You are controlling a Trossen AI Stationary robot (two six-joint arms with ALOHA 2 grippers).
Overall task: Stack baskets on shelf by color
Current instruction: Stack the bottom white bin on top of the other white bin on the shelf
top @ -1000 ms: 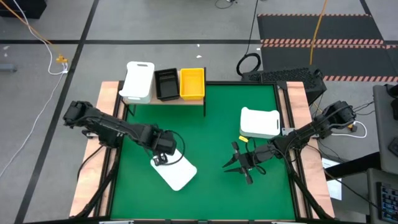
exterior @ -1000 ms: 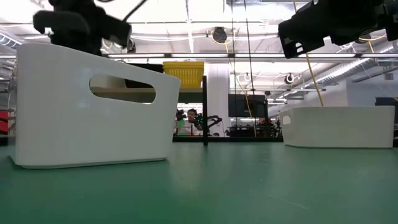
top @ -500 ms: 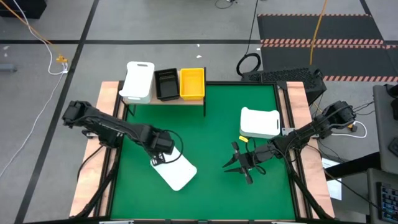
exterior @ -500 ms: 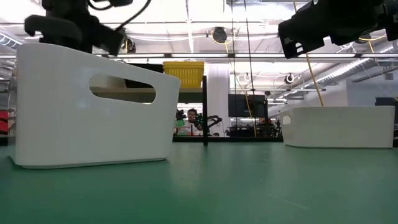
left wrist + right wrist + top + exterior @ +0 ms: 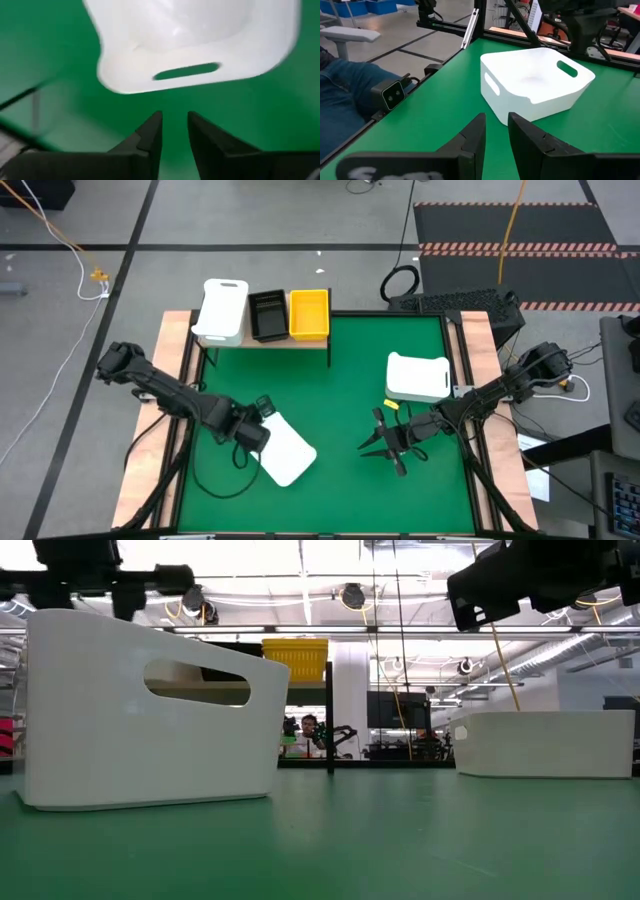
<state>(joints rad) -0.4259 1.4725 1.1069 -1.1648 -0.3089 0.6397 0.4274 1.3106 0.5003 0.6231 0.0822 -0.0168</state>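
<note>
A white basket (image 5: 287, 450) rests on its base on the green mat, tilted diagonally; its slotted end (image 5: 186, 72) faces my left gripper (image 5: 174, 131). My left gripper (image 5: 254, 430) is part open, just off that basket's left end, touching nothing. A second white basket (image 5: 418, 377) rests on the mat at the right. The shelf (image 5: 300, 343) at the far edge carries a white basket (image 5: 222, 310), a black one (image 5: 267, 314) and a yellow one (image 5: 309, 313). My right gripper (image 5: 370, 443) waits part open between the two mat baskets.
The mat has free room in the middle and along the near edge. The shelf's thin black legs (image 5: 329, 357) stand on the mat's far part. A person's leg in jeans (image 5: 340, 100) shows beyond the table's edge in the right wrist view.
My left gripper has drawn back from above the near white basket's left end toward the table's left and near edges, and now hangs beside it. The basket has stayed where it was. My right arm has kept still.
</note>
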